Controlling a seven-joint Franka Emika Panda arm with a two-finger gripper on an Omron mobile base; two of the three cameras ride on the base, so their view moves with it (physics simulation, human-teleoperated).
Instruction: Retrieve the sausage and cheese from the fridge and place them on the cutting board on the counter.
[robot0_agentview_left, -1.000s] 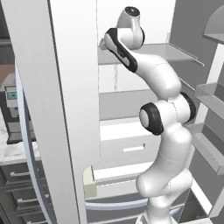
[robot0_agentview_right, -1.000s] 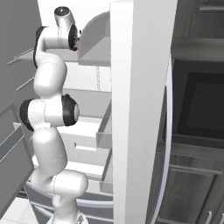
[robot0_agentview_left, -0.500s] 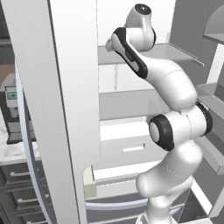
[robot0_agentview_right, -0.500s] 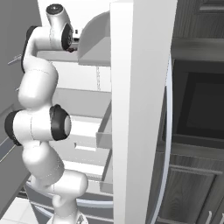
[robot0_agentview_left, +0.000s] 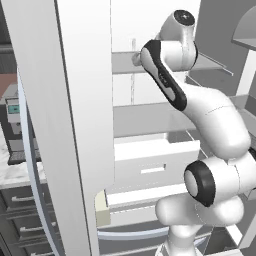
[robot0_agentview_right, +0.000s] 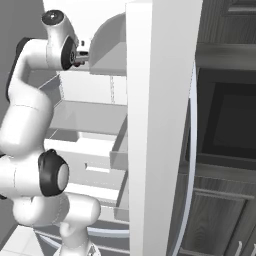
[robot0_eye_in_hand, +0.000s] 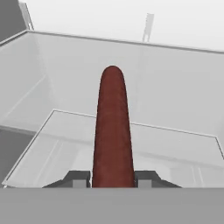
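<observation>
You have the sausage (robot0_eye_in_hand: 112, 131) clamped between the two fingertips (robot0_eye_in_hand: 78, 178) of the gripper (robot0_eye_in_hand: 112, 179), low on the link, so most of its length sticks out ahead of the hand along the line of the camera. That end-on hold keeps the link in full sight, and it should let you lay it down lengthwise later.

The hand sits inside the fridge (robot0_agentview_left: 75, 125), up at the level of an upper shelf (robot0_eye_in_hand: 175, 148), with the sausage lifted clear above the glass and pointing toward the back wall. In the base views the arm reaches high between the open doors (robot0_agentview_right: 160, 125), its wrist near the shelf edge.

By my reading, you are at the carry-out step for the first item. The cheese and board are not in sight from here, and a strip of counter (robot0_agentview_left: 15, 172) shows to the left past the door. Back straight out before swinging, because the door is close beside the arm and the overhanging tip could clip it.
</observation>
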